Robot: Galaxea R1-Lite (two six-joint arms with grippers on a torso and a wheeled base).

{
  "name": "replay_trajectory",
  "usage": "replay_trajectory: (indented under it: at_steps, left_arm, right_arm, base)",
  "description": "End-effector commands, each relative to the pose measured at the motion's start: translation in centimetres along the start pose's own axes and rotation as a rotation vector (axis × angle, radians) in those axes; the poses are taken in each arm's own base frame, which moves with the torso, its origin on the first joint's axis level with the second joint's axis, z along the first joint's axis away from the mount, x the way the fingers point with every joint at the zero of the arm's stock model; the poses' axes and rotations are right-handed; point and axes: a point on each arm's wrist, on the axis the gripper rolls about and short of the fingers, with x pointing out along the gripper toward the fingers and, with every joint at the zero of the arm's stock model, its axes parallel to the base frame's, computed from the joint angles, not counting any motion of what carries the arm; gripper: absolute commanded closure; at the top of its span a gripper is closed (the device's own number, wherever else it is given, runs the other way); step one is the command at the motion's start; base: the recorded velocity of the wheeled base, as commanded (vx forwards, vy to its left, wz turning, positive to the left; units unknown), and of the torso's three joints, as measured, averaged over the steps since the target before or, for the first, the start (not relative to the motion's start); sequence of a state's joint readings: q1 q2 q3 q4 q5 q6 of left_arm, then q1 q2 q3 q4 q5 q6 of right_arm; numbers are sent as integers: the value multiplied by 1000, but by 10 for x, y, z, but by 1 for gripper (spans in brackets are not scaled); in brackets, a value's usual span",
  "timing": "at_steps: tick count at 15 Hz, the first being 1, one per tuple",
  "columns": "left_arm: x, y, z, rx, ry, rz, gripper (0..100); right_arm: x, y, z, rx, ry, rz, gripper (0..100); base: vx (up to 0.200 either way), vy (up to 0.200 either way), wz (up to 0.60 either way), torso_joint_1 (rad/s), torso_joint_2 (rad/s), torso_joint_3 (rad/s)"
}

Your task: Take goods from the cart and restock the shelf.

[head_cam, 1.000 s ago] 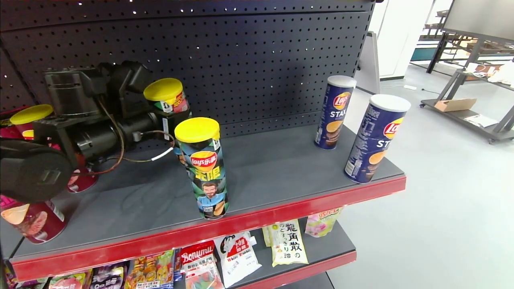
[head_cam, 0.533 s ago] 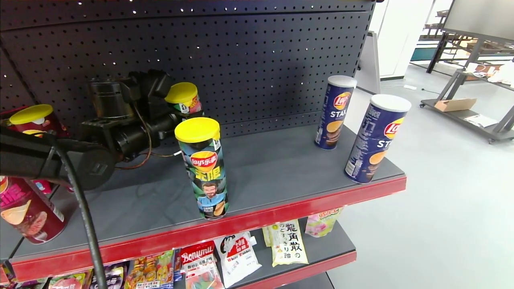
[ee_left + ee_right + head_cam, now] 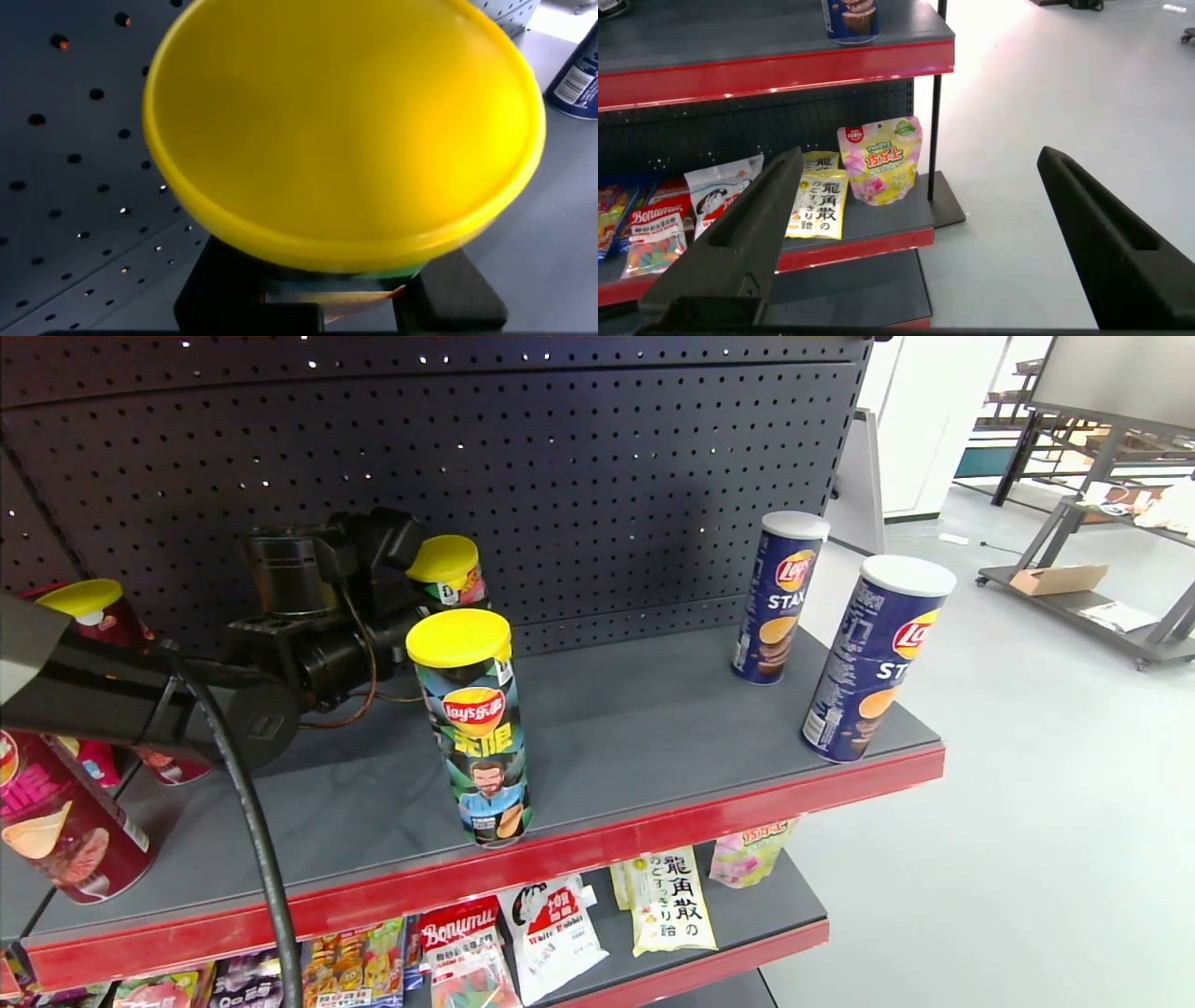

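On the upper shelf (image 3: 653,728), two blue cans with pale lids: one at the back (image 3: 780,597), one at the front edge (image 3: 878,658). One green-and-black can (image 3: 474,728) at the front edge, plus one rear can (image 3: 448,571) behind it near the pegboard (image 3: 607,476). At the left end, at least three red cans, partly hidden: one at the back (image 3: 93,607), one at the front (image 3: 65,840), one between them (image 3: 173,767). Makes three yellow lids in all.

On the lower shelf (image 3: 766,905), at least seven snack bags (image 3: 667,896); exact number unclear toward the left. Behind, one cardboard box (image 3: 1055,581) on one wheeled rack (image 3: 1083,605).
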State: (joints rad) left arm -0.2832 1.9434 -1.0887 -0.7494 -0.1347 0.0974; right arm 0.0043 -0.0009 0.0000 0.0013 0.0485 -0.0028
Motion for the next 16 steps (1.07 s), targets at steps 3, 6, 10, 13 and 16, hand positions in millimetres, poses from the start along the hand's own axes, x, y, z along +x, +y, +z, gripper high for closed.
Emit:
replay_trajectory:
  at_steps: [3,6,10,13,16]
  left_arm:
    - [1,-1,4,0,-12,-4,100]
    - [3,-1,10,0,-22,-8,100]
    - [-3,-1,14,-1,-17,-22,100]
    - [-5,-2,12,-8,21,-28,100]
    - [-3,-2,8,-10,33,-30,100]
  right_arm:
    - [0,0,0,0,1,1,0]
    - [0,0,0,0,1,-1,0]
    - [0,0,0,0,0,1,0]
    - [0,0,0,0,1,1,0]
    - [0,0,0,0,0,1,0]
  base:
    - [0,0,0,0,0,0]
    - [0,0,0,0,0,0]
    - [0,0,0,0,0,0]
    - [0,0,0,0,0,0]
    - [0,0,0,0,0,0]
